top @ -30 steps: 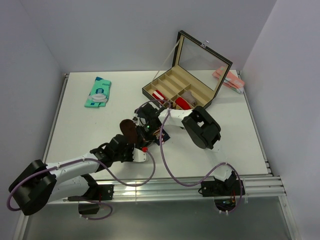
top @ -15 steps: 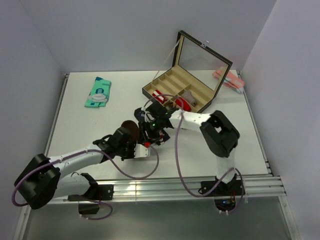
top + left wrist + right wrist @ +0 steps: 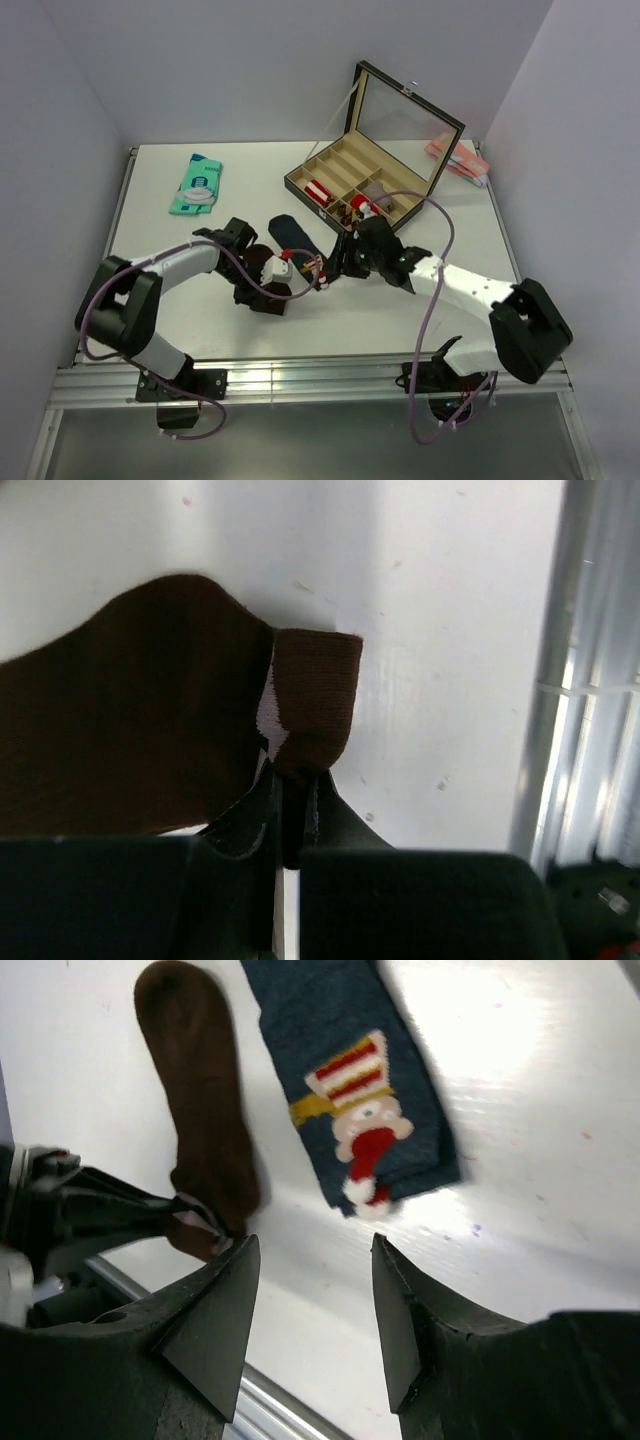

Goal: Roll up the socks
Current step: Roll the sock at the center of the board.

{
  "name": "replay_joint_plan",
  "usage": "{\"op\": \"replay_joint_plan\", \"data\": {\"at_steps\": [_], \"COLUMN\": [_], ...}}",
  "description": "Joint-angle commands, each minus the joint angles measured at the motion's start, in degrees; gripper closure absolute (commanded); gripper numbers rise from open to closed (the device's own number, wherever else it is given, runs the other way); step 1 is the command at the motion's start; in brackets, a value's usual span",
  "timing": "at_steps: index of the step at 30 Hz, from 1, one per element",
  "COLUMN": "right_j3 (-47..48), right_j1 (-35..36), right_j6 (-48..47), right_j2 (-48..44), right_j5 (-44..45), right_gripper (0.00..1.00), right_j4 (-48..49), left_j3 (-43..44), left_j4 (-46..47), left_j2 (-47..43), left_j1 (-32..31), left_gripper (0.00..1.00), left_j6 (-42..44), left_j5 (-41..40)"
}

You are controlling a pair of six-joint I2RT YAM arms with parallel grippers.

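Socks lie flat on the smooth white counter [image 3: 520, 1160]: the brown knitted sock [image 3: 150, 710] and, just beside it, the navy sock [image 3: 345, 1090] with a printed figure. The left end effector [image 3: 288, 780] pinches the brown sock's folded cuff; the right end effector [image 3: 310, 1290] stands spread above the counter.

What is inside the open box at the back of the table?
The box holds a red-and-white striped roll, a red roll and a greyish folded piece; its far compartments look bare. The right arm's cable crosses the near side and hides a little of it.
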Motion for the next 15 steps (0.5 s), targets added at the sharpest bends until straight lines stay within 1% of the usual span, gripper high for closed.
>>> {"op": "replay_joint_plan", "data": {"at_steps": [1, 3, 4, 5, 7, 8, 9, 11, 12, 14, 15], "right_j3": [-7.01, -8.70, -9.49, -9.67, -9.50, -9.15, -8.79, -7.83, -7.56, -5.98, -5.02], "right_j1": [0.75, 3.47, 4.96, 8.89, 13.57, 17.85, 19.81, 22.98, 25.87, 28.61, 30.71], "right_j6": [-0.88, -5.08, -6.58, -8.34, -13.17, -14.58, -16.95, -19.51, -22.22, -25.91, -26.80], "right_j2": [-6.50, -10.46, -11.34, -12.57, -12.67, -11.63, -10.75, -8.90, -6.54, -3.81, -0.75], "right_j5": [5.78, 8.23, 9.89, 13.83, 16.75, 17.98, 20.09, 20.19, 20.02, 19.84, 19.93], "right_gripper": [0.44, 0.44, 0.44, 0.44, 0.44, 0.43, 0.43, 0.43, 0.43, 0.41, 0.41], "right_j4": [10.22, 12.96, 13.22, 13.83, 14.63, 15.41, 15.77, 17.87, 18.67, 20.42, 20.26], "left_j3": [5.22, 7.67, 8.65, 9.61, 12.69, 13.66, 15.32, 16.82, 18.14, 19.29, 19.99], "left_j4": [-14.13, -17.48, -21.24, -22.84, -26.09, -28.63, -29.79, -32.77, -33.40, -35.50, -35.25], "left_j2": [5.53, 10.01, 13.16, 14.85, 17.84, 20.72, 21.97, 25.22, 26.28, 29.01, 29.71], "left_j1": [2.52, 3.40, 3.84, 4.10, 5.16, 5.42, 6.21, 6.74, 7.27, 7.62, 7.80], "left_gripper": [1.00, 1.00, 1.00, 1.00, 1.00, 1.00, 1.00, 0.99, 1.00, 0.99, 1.00], "left_j6": [7.24, 8.92, 10.93, 11.82, 13.93, 14.55, 15.51, 16.48, 16.66, 17.36, 16.23], "left_j5": [7.32, 8.55, 9.07, 10.04, 11.01, 11.36, 12.06, 12.42, 12.59, 12.51, 12.07]}}
